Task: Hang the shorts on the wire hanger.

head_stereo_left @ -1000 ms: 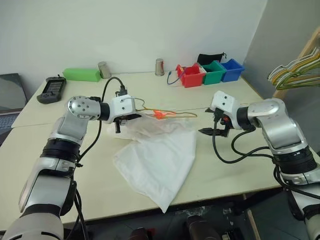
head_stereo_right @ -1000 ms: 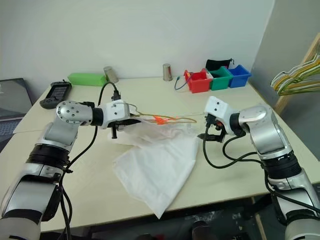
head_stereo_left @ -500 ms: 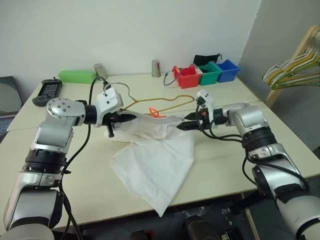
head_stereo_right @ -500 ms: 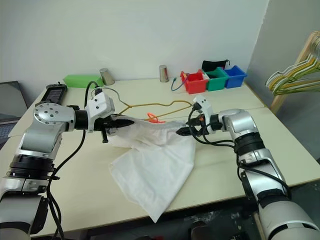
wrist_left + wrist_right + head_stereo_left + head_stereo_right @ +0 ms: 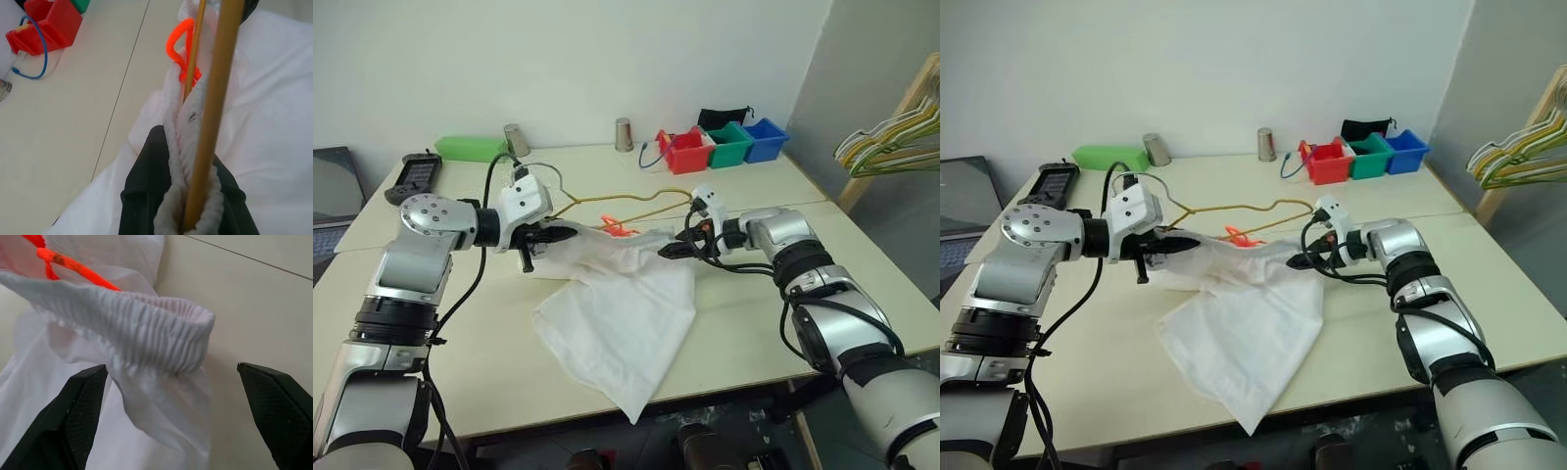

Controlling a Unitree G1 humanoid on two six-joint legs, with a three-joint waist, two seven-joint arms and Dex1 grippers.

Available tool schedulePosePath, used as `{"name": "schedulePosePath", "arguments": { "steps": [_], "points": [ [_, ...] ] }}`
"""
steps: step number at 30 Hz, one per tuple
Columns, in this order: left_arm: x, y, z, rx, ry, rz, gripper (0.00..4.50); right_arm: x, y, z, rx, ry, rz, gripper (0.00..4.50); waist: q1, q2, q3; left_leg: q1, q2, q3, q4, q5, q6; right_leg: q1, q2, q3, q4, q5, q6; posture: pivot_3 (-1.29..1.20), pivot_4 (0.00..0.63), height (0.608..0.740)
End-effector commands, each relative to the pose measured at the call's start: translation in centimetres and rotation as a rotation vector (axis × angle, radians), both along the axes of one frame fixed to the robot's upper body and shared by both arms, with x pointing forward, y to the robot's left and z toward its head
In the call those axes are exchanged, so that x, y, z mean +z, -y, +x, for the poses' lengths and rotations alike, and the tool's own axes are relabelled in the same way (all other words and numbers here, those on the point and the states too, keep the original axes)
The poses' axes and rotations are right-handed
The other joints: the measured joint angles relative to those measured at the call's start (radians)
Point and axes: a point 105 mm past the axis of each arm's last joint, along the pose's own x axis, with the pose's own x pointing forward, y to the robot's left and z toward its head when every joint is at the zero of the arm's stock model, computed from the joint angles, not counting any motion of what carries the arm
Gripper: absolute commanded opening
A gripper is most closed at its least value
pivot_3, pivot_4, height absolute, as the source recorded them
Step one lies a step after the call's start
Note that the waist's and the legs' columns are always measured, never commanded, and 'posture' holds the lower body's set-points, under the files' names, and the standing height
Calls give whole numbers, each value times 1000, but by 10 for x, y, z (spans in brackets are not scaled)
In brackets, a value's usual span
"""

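Left eye view, from the left: the left gripper [image 5: 558,233] is clamped shut on the gathered waistband of the shorts [image 5: 617,313] together with the wire of the hanger [image 5: 617,204]. The left wrist view shows the elastic bunched between the black fingers [image 5: 146,186] with the gold wire running straight through the same pinch. From there the hanger reaches across above the table [image 5: 754,323] toward the right, and the shorts spread down from the raised band onto the tabletop, the far hem draped over the near edge.

An orange drawstring [image 5: 619,227] sticks up at mid-waist. Whether the wire already runs inside the band or only alongside it I cannot quite tell.

At the right end of the band, the right gripper [image 5: 672,249] stands wide open and holds nothing, one finger on each side of the ribbed elastic corner [image 5: 161,333], just short of it.

The cloth looks thin, light and limp; it will sag and slide off smooth wire. The thick ribbed waistband is probably the surest place to pinch, near its free corner. The hanger is springy and will likely flex if pulled.
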Motion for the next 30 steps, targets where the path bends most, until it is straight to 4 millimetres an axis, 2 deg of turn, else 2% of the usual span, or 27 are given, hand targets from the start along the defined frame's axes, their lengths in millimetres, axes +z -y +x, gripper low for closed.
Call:
{"name": "schedulePosePath", "arguments": {
  "steps": [1, 5, 6, 16, 24, 25, 28, 30],
  "points": [
    [23, 3, -1, -21, 85, -20, 0, 37, -18, 0, 54, 24, 151, 4475, 0, 0, 0, 0, 0, 0, 0, 0, 0, 0, 0, 0, 0, 0, 0, -26, 8, 740],
    [24, 3, 1, -21, 87, -20, 0, 39, -24, -3, 80, 10, 181, 4475, 0, 0, 0, 0, 0, 0, 0, 0, 0, 0, 0, 0, 0, 0, 0, -28, 14, 740],
    [24, 3, 1, -21, 88, -20, 0, 39, -25, -3, 77, 5, 191, 4100, 0, 0, 0, 0, 0, 0, 0, 0, 0, 0, 0, 0, 0, 0, 0, -28, 14, 740],
    [28, -6, 8, 39, 117, -44, 0, 37, -22, -7, 94, 4, 194, 1815, 4, 0, 0, 0, 0, 0, 0, 0, 0, 0, 0, 0, 0, 0, 0, -29, 20, 740],
    [32, -19, 18, 107, 143, -60, 0, 45, -15, -17, 130, 70, 175, 143, 5, 0, 0, 0, 0, -1, 0, 0, 0, 0, 0, -1, 0, 0, 0, -29, 20, 740],
    [32, -19, 18, 106, 140, -64, 0, 45, -13, -19, 131, 78, 170, 18, 5, 0, 0, 0, 0, -1, 0, 0, 0, 0, 0, -1, 0, 0, 0, -31, 24, 740],
    [31, -19, 15, 95, 118, -69, 0, 46, -8, -22, 127, 119, 144, 18, 6, 0, 0, 0, 0, -1, 0, 0, 0, 0, 0, -1, 0, 0, 0, -30, 24, 740],
    [19, -20, 2, 38, 34, -39, 0, 50, 11, -22, 113, 277, 23, 18, 8, 0, 0, 0, 0, -1, 0, 0, 0, 0, 0, -1, 0, 0, 0, -30, 24, 740]
  ]
}}
